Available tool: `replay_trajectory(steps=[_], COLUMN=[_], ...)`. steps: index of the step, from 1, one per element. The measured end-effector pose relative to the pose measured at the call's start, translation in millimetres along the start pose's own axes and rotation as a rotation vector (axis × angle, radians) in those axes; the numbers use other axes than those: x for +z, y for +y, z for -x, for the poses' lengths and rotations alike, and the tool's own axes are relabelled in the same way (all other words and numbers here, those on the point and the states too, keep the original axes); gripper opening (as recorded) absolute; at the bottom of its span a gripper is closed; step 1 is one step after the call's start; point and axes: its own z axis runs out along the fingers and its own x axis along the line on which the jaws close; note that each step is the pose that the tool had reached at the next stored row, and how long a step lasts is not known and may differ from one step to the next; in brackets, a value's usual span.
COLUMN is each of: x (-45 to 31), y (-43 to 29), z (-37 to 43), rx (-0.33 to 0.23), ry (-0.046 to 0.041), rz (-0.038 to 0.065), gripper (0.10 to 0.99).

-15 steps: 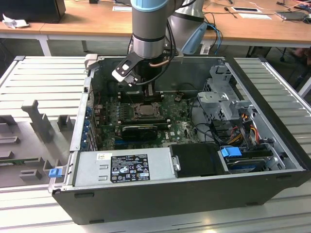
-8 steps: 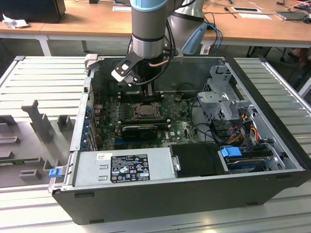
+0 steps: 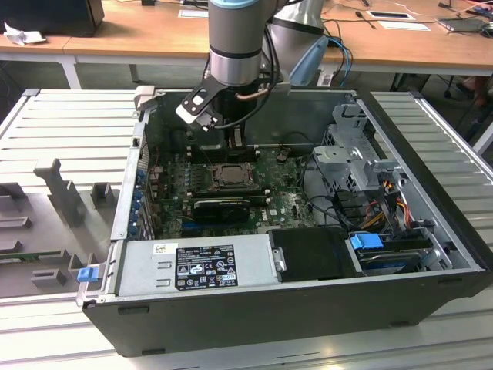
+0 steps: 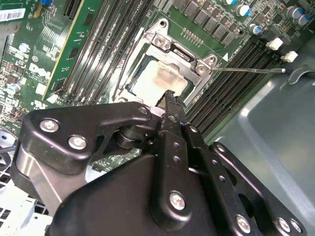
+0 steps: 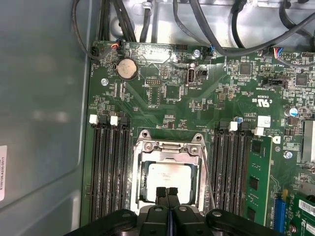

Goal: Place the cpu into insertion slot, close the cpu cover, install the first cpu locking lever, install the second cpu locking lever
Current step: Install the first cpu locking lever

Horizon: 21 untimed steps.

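Hand (image 5: pixel 167 192), fingers together, over the cpu (image 5: pixel 170 176); open computer case (image 3: pixel 269 317) on slatted table (image 3: pixel 441 127); desks (image 3: pixel 139 35) behind.

Robotics lab: open computer case (image 3: pixel 231 324), desks (image 3: pixel 139 35).

A silver power supply (image 3: pixel 196 266) lies along the open computer case's (image 3: pixel 308 316) near edge in the exterior view. A coin battery (image 5: pixel 127 69) sits on the green circuit board (image 5: pixel 206 103).

In the first wrist view the gripper (image 5: pixel 166 191) hides one edge of the cpu (image 5: pixel 172 174) and the side of the cpu cover (image 5: pixel 167 146) next to that edge.
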Motion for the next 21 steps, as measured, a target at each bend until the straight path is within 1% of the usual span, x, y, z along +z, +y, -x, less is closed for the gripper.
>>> replay_trajectory(steps=[1, 12, 17, 21], x=[-2.4, -6.5, -11.3, -18.2], y=[0.1, 0.2, 0.3, 0.3], z=[-0.1, -0.2, -0.4, -0.7], rx=[0.000, 0.000, 0.000, 0.000], ry=[0.0000, 0.0003, 0.0003, 0.0003], rz=[0.000, 0.000, 0.000, 0.000], gripper=[0.106, 0.106, 0.106, 0.106])
